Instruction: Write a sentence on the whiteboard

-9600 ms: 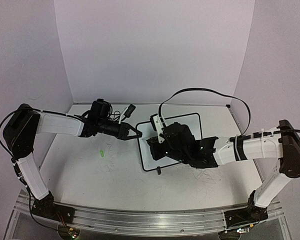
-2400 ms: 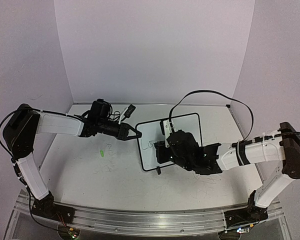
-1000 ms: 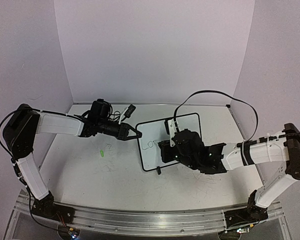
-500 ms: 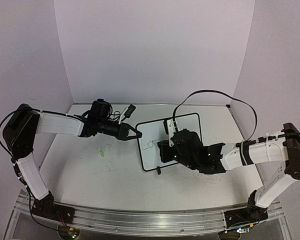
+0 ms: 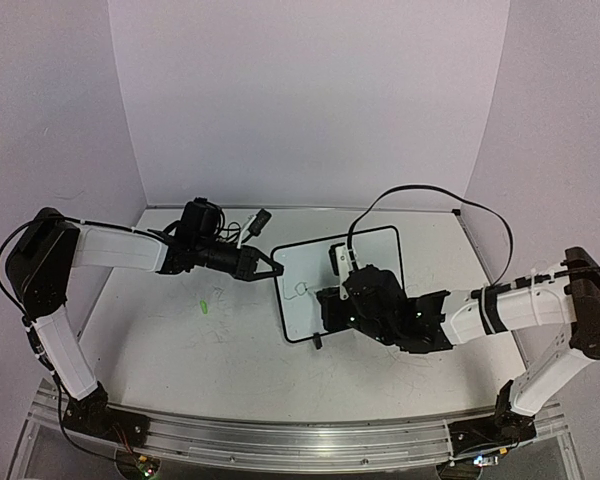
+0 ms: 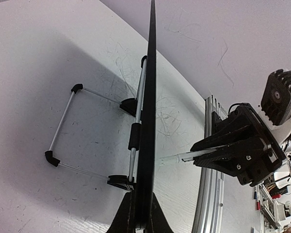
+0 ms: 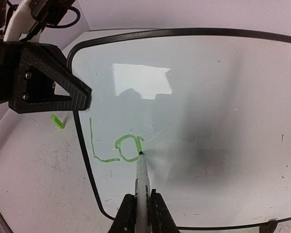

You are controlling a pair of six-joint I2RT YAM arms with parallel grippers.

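The whiteboard [image 5: 310,262] stands propped mid-table, black-framed; it fills the right wrist view [image 7: 218,87] and is edge-on in the left wrist view [image 6: 150,87]. My left gripper [image 5: 273,269] is shut on its upper left edge [image 6: 139,221]; one of its fingers [image 7: 53,90] shows in the right wrist view. My right gripper [image 5: 328,303] hovers over the board's left part, shut on a white marker [image 7: 142,182], also seen side-on [image 6: 177,156]. The marker tip touches the board at the end of green writing "Lo" plus a short stroke [image 7: 114,148].
A green marker cap lies on the scribbled white tabletop left of the board. The board's wire stand [image 6: 63,121] rests behind it. Purple walls close in the back and sides. The aluminium rail [image 5: 280,440] runs along the near edge.
Green letters have appeared on the board's left part. My right gripper has swung about over the board with the marker and now sits a little lower and to the right. The left arm has not moved.
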